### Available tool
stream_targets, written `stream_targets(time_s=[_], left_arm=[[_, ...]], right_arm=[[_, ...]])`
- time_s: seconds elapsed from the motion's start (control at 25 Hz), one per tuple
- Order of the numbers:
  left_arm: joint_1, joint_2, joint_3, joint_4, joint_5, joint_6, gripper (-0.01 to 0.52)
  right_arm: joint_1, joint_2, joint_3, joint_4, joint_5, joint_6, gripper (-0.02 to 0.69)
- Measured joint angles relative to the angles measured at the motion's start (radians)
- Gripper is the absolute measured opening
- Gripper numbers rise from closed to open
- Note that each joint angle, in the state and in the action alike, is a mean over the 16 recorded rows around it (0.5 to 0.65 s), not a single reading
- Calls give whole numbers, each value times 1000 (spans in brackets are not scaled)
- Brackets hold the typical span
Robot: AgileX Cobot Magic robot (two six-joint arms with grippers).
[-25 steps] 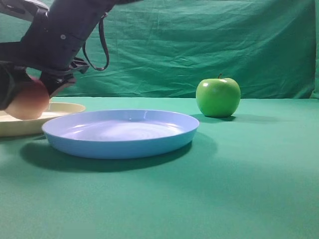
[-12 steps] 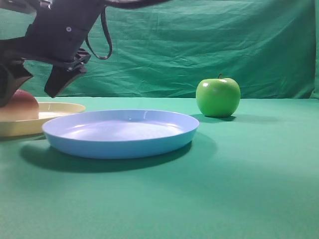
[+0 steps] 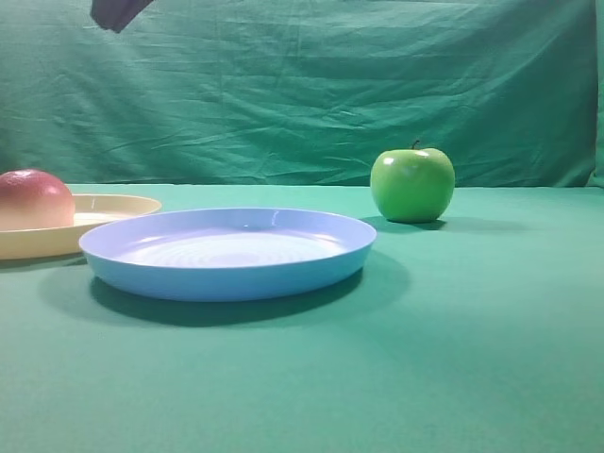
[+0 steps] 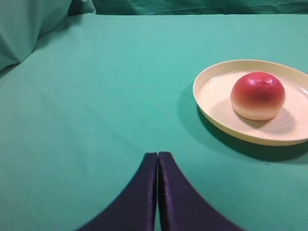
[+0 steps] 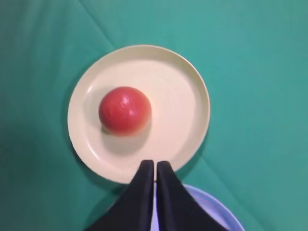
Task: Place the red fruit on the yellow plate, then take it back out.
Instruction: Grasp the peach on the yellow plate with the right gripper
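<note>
The red fruit (image 3: 34,199) (image 4: 258,95) (image 5: 125,110) rests alone on the yellow plate (image 3: 113,205) (image 4: 211,103) (image 5: 183,96) at the far left of the exterior view. High over the plate hangs my right gripper (image 5: 155,164), shut and empty; in the exterior view only a dark tip of it (image 3: 118,11) shows at the top left. My left gripper (image 4: 158,156) is shut and empty, low over bare cloth, left of the plate.
A light blue plate (image 3: 226,250) (image 5: 211,207) lies beside the yellow one, toward the middle. A glossy green apple (image 3: 412,184) stands at the back right. Green cloth (image 3: 472,359) covers the table and the backdrop.
The right gripper let go of the red fruit on the yellow plate, rose almost out of the exterior view and shut. The fruit stays on the plate.
</note>
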Motion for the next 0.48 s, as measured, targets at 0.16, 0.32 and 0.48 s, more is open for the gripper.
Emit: stream_targets(time_s=[0.16,0.32,0.48], left_arm=[[0,0,0,0,0,0,0],[0,0,0,0,0,0,0],[0,0,0,0,0,0,0]], right_arm=[[-13,-69,0,-61,52,90,0],[-15,-150,0,-130,76,162,0],[-15,-239,0,-204,82,218,0]])
